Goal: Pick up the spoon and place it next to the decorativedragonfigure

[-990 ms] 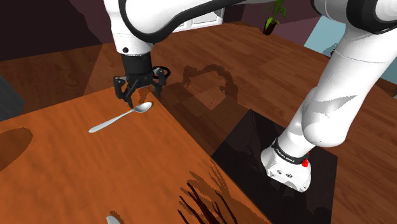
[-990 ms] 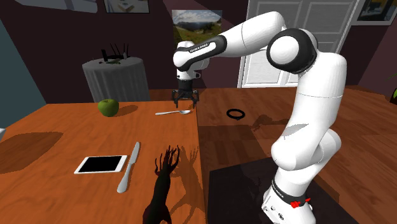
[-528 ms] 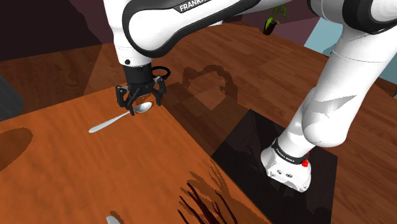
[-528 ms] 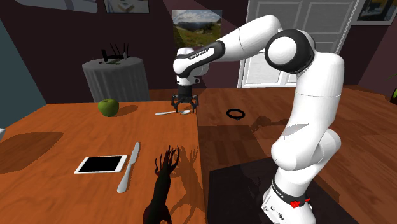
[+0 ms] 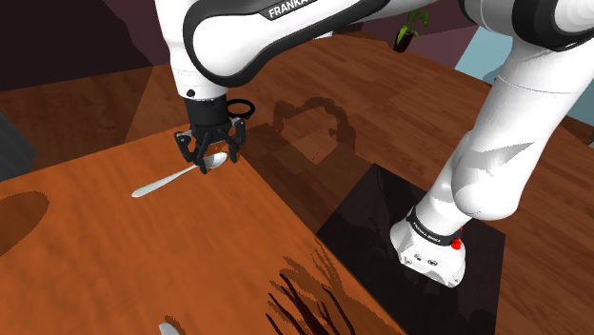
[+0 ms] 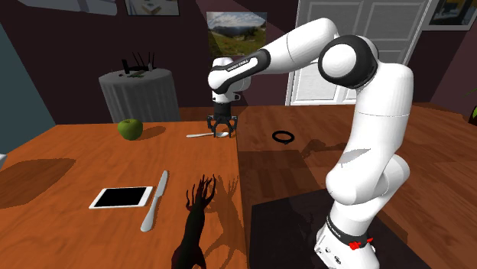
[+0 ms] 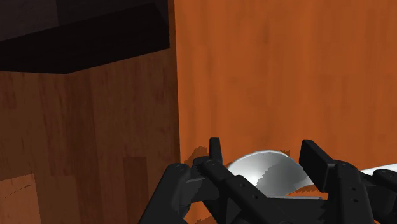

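The claw [image 5: 213, 162] is spread low over the surface [image 5: 114, 266], with the spoon's [image 5: 171, 179] bowl between its untouching fingers [image 7: 215, 159] and the handle running toward the shoulder view's left.

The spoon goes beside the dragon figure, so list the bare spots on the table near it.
Widest: bare wood beyond the dragon figure, between green apple, spoon and tablet. A narrow strip lies between knife and figure. Table edge crowds its other side.

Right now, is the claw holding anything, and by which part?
Nothing yet. The claw is open and sits astride the bowl of the spoon, which lies flat on the table.
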{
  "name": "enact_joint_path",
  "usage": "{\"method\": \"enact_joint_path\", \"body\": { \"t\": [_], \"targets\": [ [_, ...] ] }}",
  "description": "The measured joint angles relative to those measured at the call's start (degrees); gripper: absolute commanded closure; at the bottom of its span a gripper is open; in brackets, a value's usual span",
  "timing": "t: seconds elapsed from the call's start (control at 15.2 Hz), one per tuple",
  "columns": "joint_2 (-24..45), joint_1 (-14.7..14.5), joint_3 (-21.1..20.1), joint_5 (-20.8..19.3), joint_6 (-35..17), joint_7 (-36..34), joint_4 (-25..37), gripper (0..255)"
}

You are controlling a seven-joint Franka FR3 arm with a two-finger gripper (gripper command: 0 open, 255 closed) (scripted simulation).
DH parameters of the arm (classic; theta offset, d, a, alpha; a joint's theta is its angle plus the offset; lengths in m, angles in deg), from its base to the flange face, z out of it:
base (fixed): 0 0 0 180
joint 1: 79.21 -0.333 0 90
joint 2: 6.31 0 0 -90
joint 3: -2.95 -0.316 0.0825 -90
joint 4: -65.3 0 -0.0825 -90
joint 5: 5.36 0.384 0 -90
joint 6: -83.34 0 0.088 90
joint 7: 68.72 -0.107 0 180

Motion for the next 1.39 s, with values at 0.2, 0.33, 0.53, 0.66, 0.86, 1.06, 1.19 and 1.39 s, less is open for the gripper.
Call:
{"method": "enact_joint_path", "body": {
  "t": [0.2, 0.33, 0.53, 0.66, 0.86, 1.06, 1.19, 1.39],
  "targets": [
    [0.0, 0.0, 0.0, 0.0, 0.0, 0.0, 0.0, 255],
    [0.0, 0.0, 0.0, 0.0, 0.0, 0.0, 0.0, 255],
    [-0.1, 0.0, 0.0, 0.0, 0.4, 0.0, 0.3, 255],
    [-0.5, 0.1, 0.0, 0.2, 1.5, 0.0, 1.1, 255],
    [-1.2, 0.1, -0.1, 0.5, 3.5, -0.1, 2.4, 255],
    [-1.6, 0.2, -0.1, 0.6, 5.8, -0.1, 4.3, 255],
    [-2.1, 0.3, -0.1, 0.7, 7.3, -0.2, 5.4, 255],
    [-2.5, 0.3, -0.1, 0.9, 9.4, -0.2, 7.1, 255]
  ]
}}
